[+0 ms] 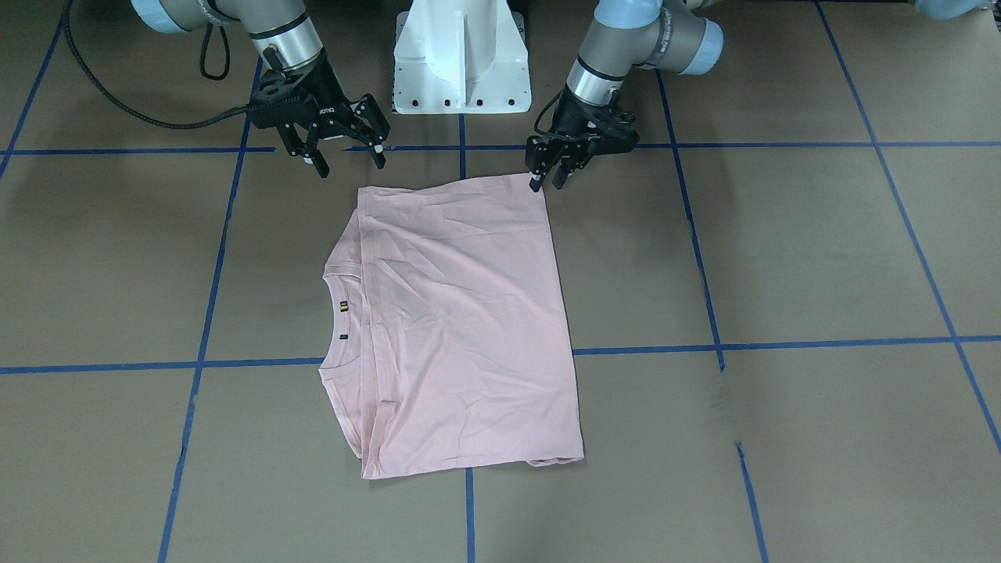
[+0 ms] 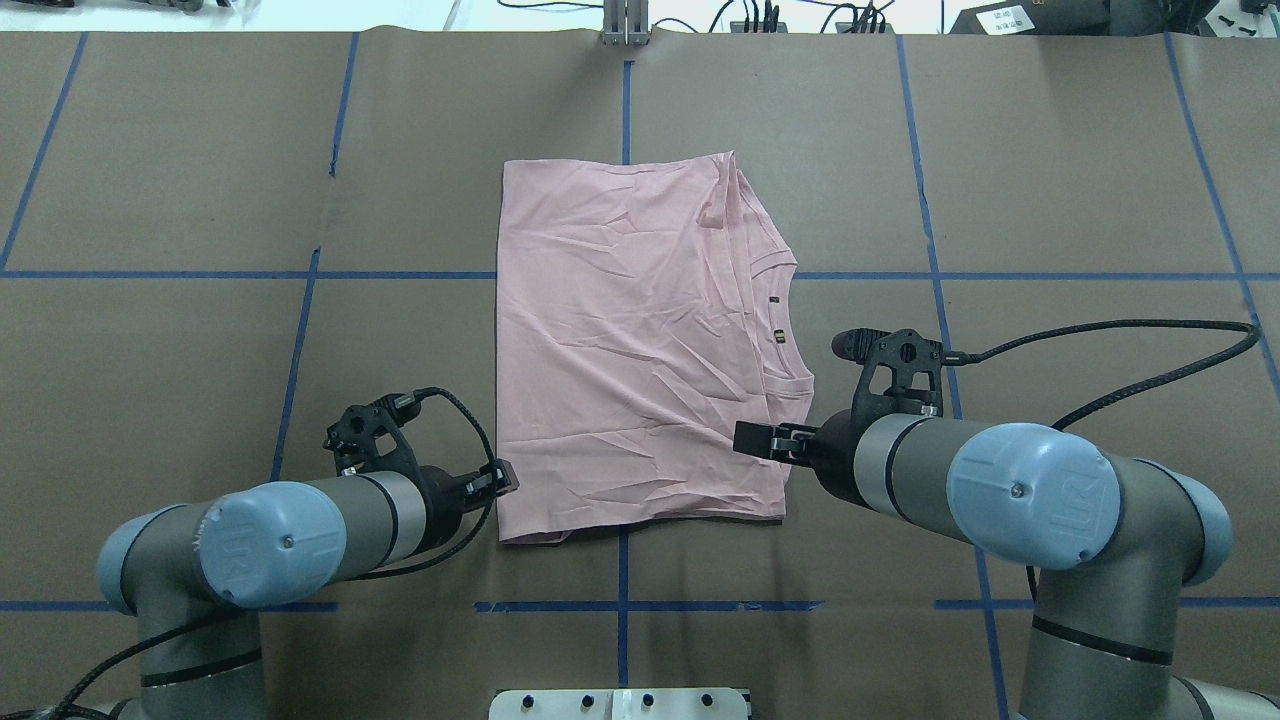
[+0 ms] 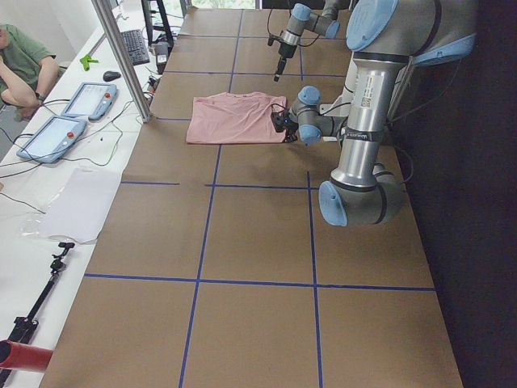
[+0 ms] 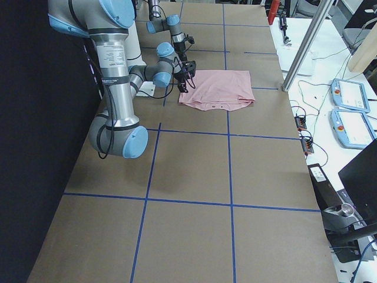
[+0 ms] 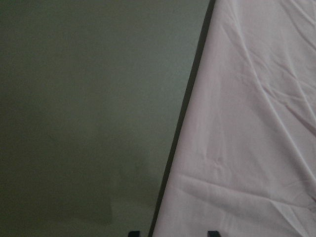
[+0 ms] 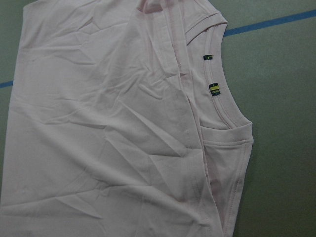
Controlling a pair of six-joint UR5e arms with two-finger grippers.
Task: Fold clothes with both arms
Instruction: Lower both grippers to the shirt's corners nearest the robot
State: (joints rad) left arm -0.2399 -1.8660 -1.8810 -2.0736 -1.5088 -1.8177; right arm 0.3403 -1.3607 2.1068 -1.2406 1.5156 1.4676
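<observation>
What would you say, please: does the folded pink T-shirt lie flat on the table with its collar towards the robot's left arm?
Not quite: the folded pink T-shirt lies flat on the table, but its collar faces the right arm, as the overhead exterior view shows.

Table cover: a brown sheet (image 1: 821, 250) lies flat over the whole tabletop.
Tape: blue lines (image 1: 782, 344) divide the cover into large rectangles.
Pedestal: a white base (image 1: 461, 55) stands at the table's edge, with dark bolt holes along its foot.
Post: a slanting metal post (image 3: 121, 56) rises at the table's side.
Side bench: it holds a near pendant (image 3: 50, 137), a far pendant (image 3: 89, 99), a black keyboard (image 3: 133, 46), a mouse (image 3: 111, 76) and a white paper sheet (image 3: 77, 204).
Person: a seated person in a green top (image 3: 20, 61) is beside the pendants.
Near corner: a red cylinder (image 3: 20, 356), perhaps a handle, is cropped.
</observation>
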